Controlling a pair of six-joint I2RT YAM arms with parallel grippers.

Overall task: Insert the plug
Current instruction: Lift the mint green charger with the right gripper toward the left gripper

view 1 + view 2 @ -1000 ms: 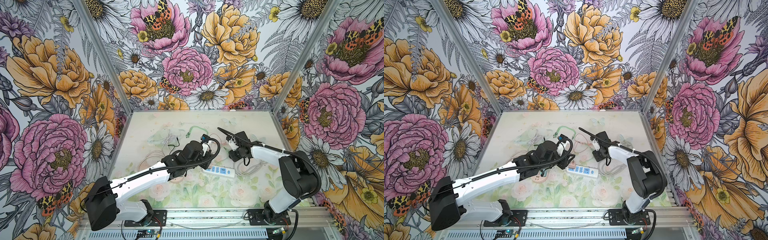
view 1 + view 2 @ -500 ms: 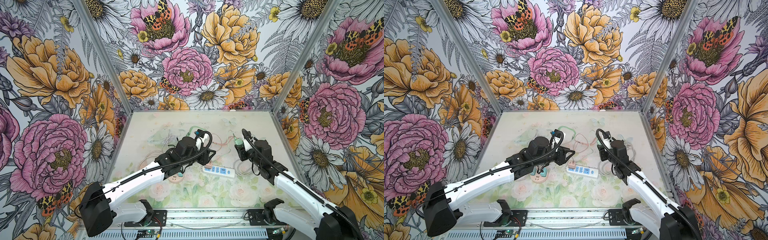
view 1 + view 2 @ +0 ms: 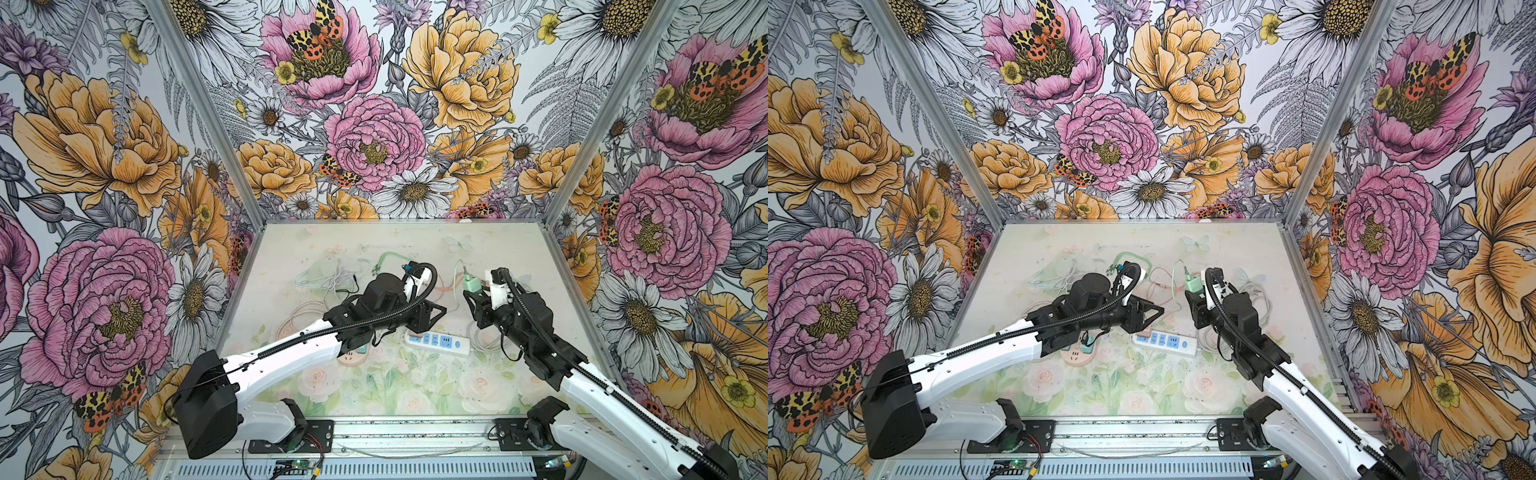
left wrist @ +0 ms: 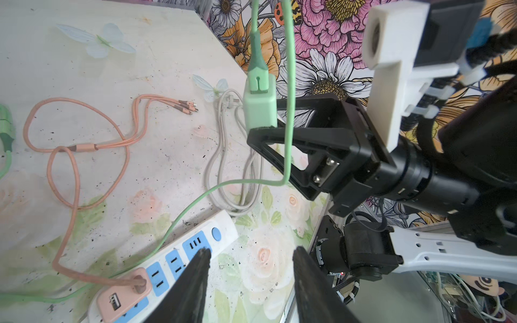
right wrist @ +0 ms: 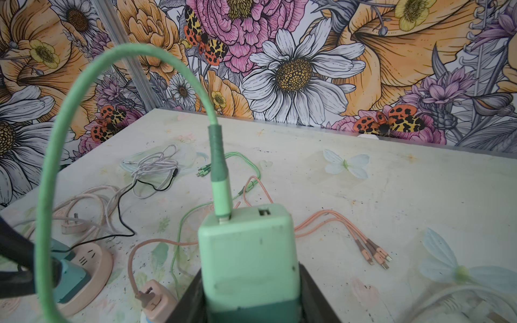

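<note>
Plug [image 5: 246, 246] sat pinched in the right pincer [image 5: 249, 304], likely bound for the strip [image 4: 221, 226] by the spread, empty left pincer [image 4: 251, 253].

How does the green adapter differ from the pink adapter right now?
The green adapter is held aloft in the right gripper; the pink adapter sits plugged into the power strip. The green adapter carries a green cable; the pink adapter carries a pink cable. Both are small blocky chargers with a cable plugged in.
</note>
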